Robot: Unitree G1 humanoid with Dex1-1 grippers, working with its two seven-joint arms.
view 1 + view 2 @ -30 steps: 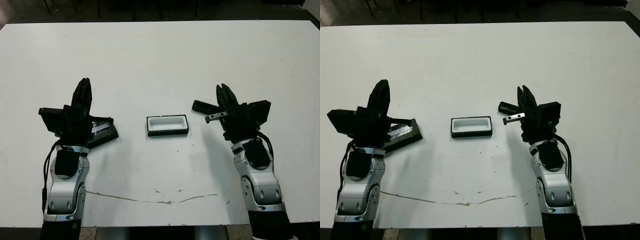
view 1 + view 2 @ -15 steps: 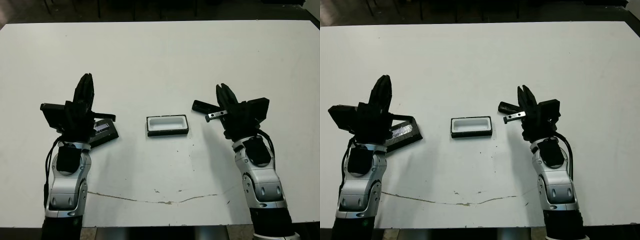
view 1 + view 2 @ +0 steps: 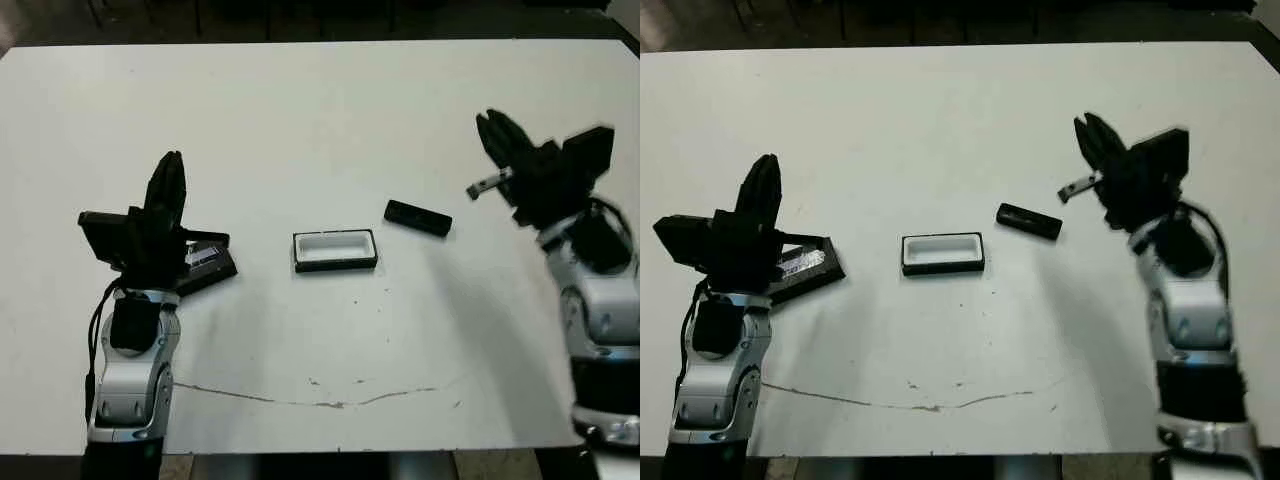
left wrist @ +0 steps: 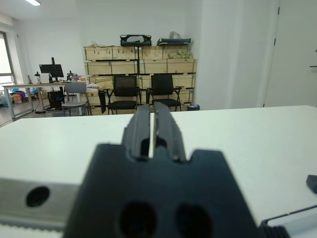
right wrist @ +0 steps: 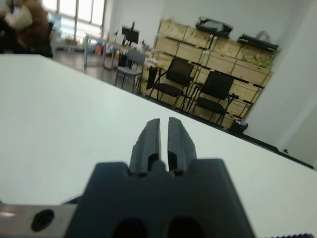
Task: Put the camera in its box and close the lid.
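The box (image 3: 335,250), a black-rimmed tray with white lining, lies open at the table's middle. The camera (image 3: 418,217), a slim black bar, lies flat just right of it with a small gap between them; its screen does not show. The lid (image 3: 207,262), black with a shiny grey label, lies left of the box, partly hidden behind my left gripper (image 3: 171,172). That gripper points away over the table, shut and holding nothing. My right gripper (image 3: 497,128) hangs raised at the far right, well clear of the camera, shut and holding nothing. Both wrist views show shut fingers (image 4: 140,124).
A thin dark crack line (image 3: 320,398) runs across the white table (image 3: 320,110) near its front edge. Beyond the table's far edge, the wrist views show black office chairs (image 4: 124,91) and stacked wooden crates (image 5: 190,49).
My right arm has swung up and out to the right, away from the camera, which now lies in full view. The left arm has barely moved.
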